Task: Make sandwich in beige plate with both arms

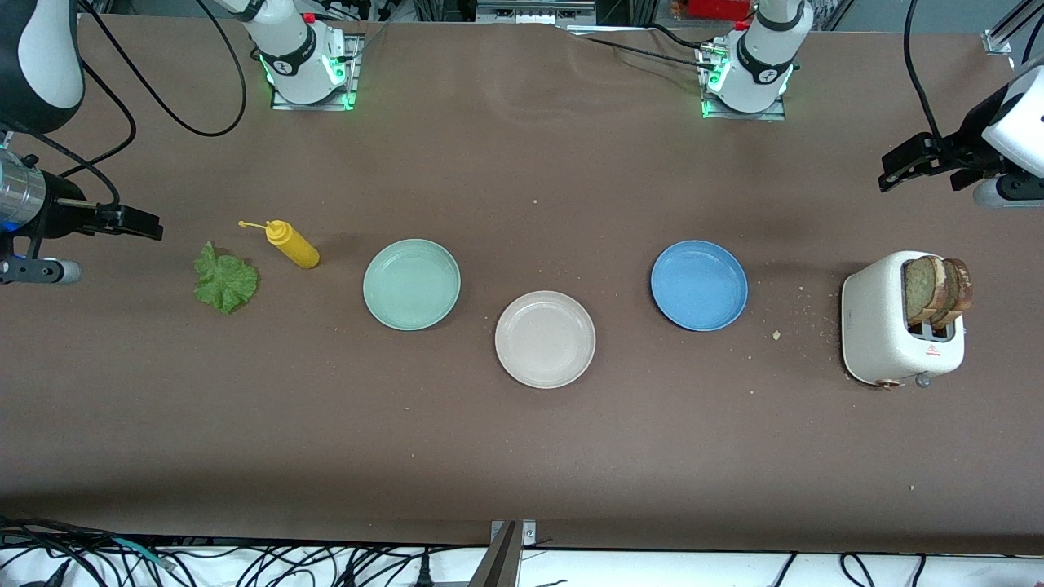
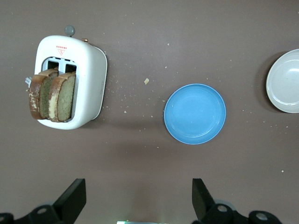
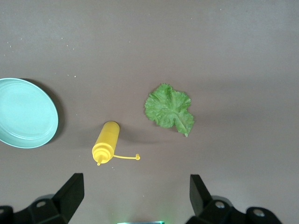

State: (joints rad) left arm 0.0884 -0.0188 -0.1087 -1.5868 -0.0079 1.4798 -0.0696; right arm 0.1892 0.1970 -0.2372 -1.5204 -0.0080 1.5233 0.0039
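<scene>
The round beige plate (image 1: 545, 339) (image 2: 285, 81) lies bare at the middle of the table. Two brown-crusted bread slices (image 1: 938, 289) (image 2: 51, 95) stand upright in the white toaster (image 1: 877, 326) (image 2: 88, 70) at the left arm's end. A ruffled green lettuce leaf (image 1: 225, 281) (image 3: 168, 108) lies flat at the right arm's end. My left gripper (image 1: 895, 167) (image 2: 138, 191) hangs open over bare table beside the toaster, holding nothing. My right gripper (image 1: 149, 226) (image 3: 135, 186) hangs open over bare table beside the lettuce, also holding nothing.
A mint-green plate (image 1: 411, 284) (image 3: 23, 114) and a blue plate (image 1: 699, 285) (image 2: 195, 113) flank the beige one. A yellow squeeze bottle (image 1: 294, 244) (image 3: 107, 142) lies on its side between the lettuce and the mint plate. Crumbs dot the table by the toaster.
</scene>
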